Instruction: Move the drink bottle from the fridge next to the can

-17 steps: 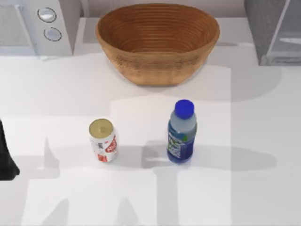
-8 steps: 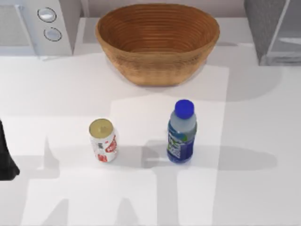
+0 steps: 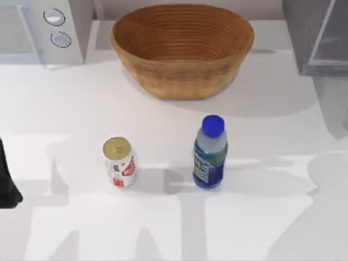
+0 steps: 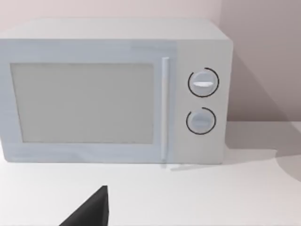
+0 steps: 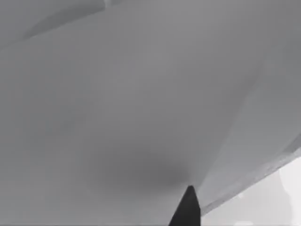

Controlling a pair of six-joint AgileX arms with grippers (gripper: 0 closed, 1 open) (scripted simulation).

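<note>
The drink bottle [image 3: 210, 153] stands upright mid-worktop, near the can [image 3: 119, 162] on its left and well clear of the fridge [image 3: 318, 35] in the far right corner. The left arm [image 3: 8, 182] sits parked at the worktop's left edge, nearer the can than the bottle. Neither gripper's finger spread can be told, so no grasp looks pending.

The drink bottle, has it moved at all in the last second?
No. The drink bottle stands in the same spot, upright, right of the can and in front of the basket.

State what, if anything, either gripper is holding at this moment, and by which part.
Nothing is held. The drink bottle and the can stand free on the table, and no gripper touches either.
</note>
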